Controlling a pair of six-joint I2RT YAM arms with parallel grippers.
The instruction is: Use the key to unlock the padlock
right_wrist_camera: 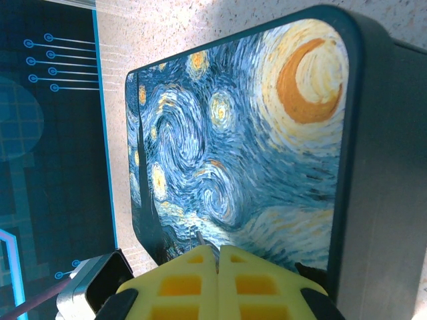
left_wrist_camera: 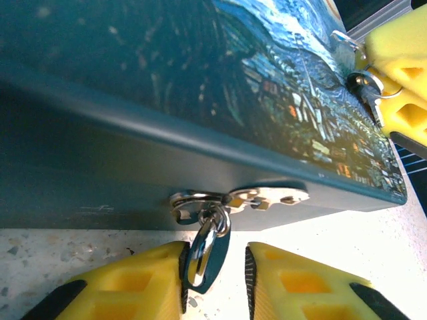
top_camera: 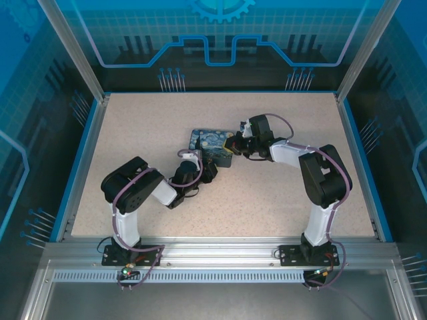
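**Ana:** What did the overhead camera show?

**Ben:** The starry-night tin (top_camera: 207, 143) lay in the middle of the tabletop (top_camera: 147, 133), well apart from the blue enclosure walls. The left fingers (top_camera: 208, 172) were at its near side and the right fingers (top_camera: 235, 145) were at its right edge. From that height she could not tell how either pair stood.

**Ana:** And the left wrist camera?

**Ben:** The tin's dark side wall rose directly in front and blocked much of the scene. A silvery hasp (left_wrist_camera: 267, 197) stuck out low on that wall. The padlock (left_wrist_camera: 213, 263) hung from it, just above the speckled tabletop. The left fingers stood apart, one on each side of the padlock. The one on the picture's left looked to be touching it, while a narrow gap separated the other. At the upper right, past the painted lid, the right fingers were clamped on the key (left_wrist_camera: 363, 87), with a thin ring beside it.

**Ana:** The right wrist camera?

**Ben:** The painted lid stretched ahead, with its yellow moon at the far corner. The right fingers were pressed together over the lid's near edge, and a thin dark tip poked out between them. The left arm's end sat low at the left, with tabletop and blue wall beyond the tin.
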